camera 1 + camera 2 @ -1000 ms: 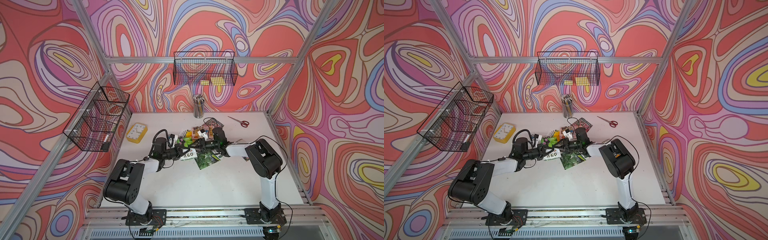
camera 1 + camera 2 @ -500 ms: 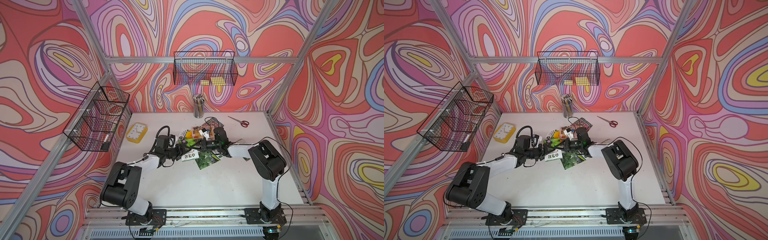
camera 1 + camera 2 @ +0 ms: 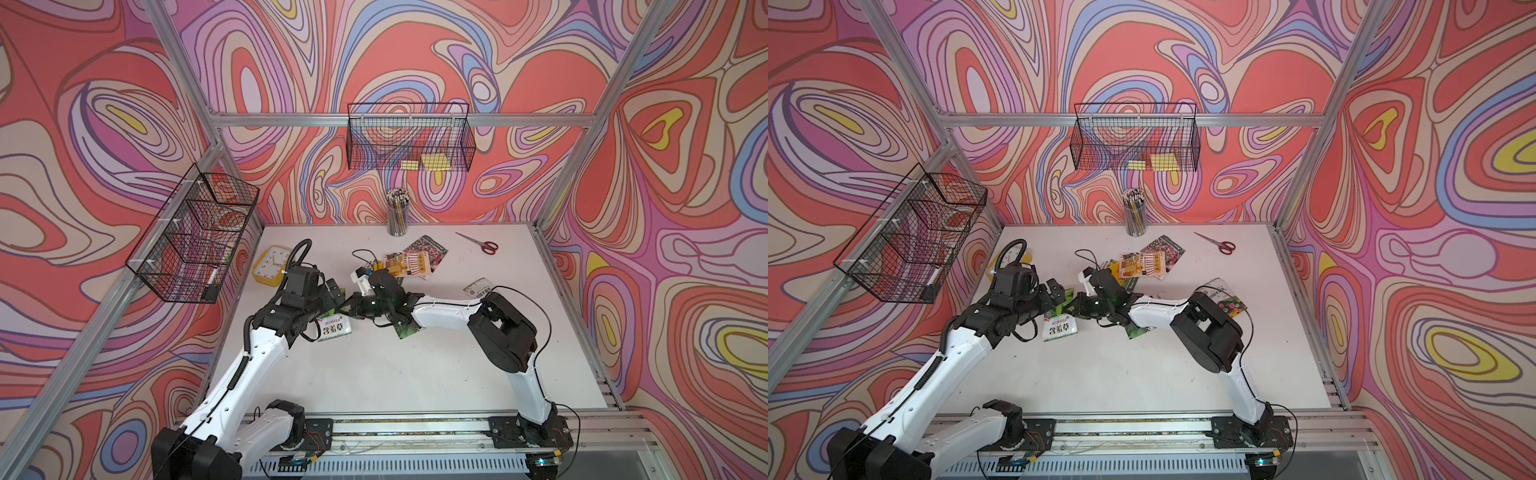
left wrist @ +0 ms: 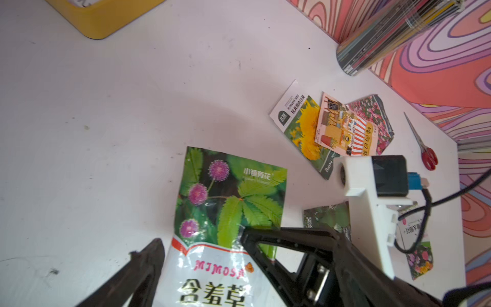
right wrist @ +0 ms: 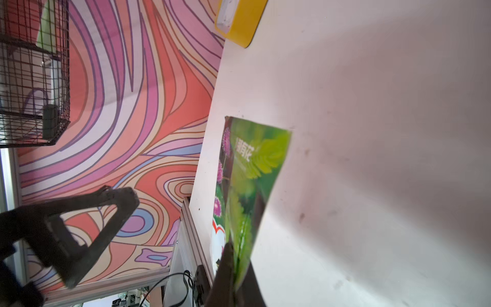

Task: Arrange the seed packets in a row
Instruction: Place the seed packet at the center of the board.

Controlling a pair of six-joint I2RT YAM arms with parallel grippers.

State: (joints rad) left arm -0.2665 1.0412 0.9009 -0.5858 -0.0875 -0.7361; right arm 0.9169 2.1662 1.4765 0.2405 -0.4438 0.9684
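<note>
- Right wrist view: right gripper point(image 5: 233, 263) pinched shut on edge of mimosa seed packet point(image 5: 252, 170).
- Left gripper point(image 3: 337, 294) jaws spread wide beside that packet.

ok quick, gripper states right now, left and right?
Left gripper: open, gripping nothing.
Right gripper: shut on the mimosa seed packet.

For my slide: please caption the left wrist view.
Right gripper pinches the Mimosa seed packet; sunflower packet and shopfront packet overlap beyond.
</note>
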